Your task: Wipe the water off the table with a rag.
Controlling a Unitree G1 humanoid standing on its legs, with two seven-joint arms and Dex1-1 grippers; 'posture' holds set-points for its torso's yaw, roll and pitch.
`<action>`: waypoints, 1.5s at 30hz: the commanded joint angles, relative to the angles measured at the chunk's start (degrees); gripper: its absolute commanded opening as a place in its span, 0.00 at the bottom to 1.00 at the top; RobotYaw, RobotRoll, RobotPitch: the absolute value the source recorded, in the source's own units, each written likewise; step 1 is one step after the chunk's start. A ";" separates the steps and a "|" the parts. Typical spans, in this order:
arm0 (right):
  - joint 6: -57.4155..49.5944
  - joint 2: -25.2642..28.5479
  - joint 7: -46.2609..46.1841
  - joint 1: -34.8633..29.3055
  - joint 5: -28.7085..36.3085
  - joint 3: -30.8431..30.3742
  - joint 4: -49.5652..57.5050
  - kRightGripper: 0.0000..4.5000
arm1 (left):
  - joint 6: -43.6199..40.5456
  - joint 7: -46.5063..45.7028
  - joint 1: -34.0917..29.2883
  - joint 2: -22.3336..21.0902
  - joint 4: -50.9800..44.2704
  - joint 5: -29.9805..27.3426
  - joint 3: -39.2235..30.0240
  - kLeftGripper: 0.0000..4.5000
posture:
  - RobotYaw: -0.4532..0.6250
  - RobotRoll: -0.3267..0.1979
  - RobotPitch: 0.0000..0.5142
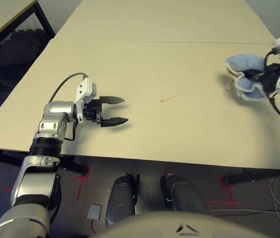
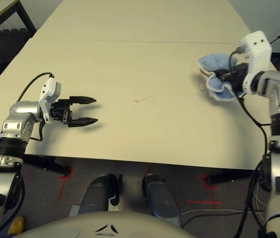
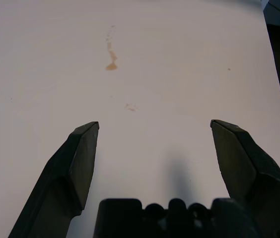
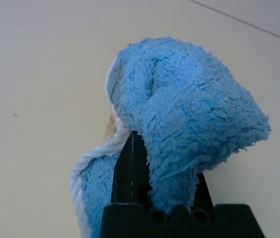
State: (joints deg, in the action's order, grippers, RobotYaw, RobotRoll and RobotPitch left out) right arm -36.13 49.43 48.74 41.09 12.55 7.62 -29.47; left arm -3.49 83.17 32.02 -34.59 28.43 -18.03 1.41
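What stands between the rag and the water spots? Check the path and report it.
Nothing visible. The right gripper holds the rag on the right; bare table runs to the water at mid-table. The open left gripper lies beyond.

Rag (image 4: 179,114) light blue; water (image 3: 111,66) amber; table (image 1: 155,69) beige.

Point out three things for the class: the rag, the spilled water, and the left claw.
the rag (image 2: 214,67): right eye view, on the blue terry bulge.
the water (image 3: 111,66): left wrist view, on the largest amber spot.
the left claw (image 1: 115,110): left eye view, midway between its open fingertips.
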 commanded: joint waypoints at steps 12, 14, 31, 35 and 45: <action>7.81 -0.07 -1.71 -1.20 -6.14 -3.03 -11.18 0.02 | 0.62 0.69 1.05 -0.31 1.54 0.90 0.78 1.00 | 0.18 0.62 0.20; 9.51 -0.51 -2.40 -0.78 -6.87 -3.19 -13.20 0.02 | 0.52 0.78 1.03 -0.44 1.43 0.88 0.76 1.00 | 0.18 0.62 0.21; 23.27 -0.96 -11.78 2.43 -11.15 -0.89 -21.91 0.74 | -0.48 0.68 1.69 -1.45 1.06 0.58 0.19 1.00 | 0.18 0.62 0.24; 25.59 1.22 -13.61 1.38 -9.99 2.06 -20.75 1.00 | -0.97 0.13 1.74 -1.48 0.90 0.22 -0.42 1.00 | 0.18 0.62 0.24; 35.47 -2.85 -15.43 -1.49 -1.34 11.65 -17.05 1.00 | 0.02 -12.43 1.53 2.47 1.23 -2.32 -7.71 1.00 | 0.18 0.62 0.25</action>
State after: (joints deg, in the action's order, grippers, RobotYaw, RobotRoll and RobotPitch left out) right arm -2.13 47.58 32.82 40.69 8.58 17.03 -48.31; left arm -4.20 74.04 33.42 -32.85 29.92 -19.42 -4.45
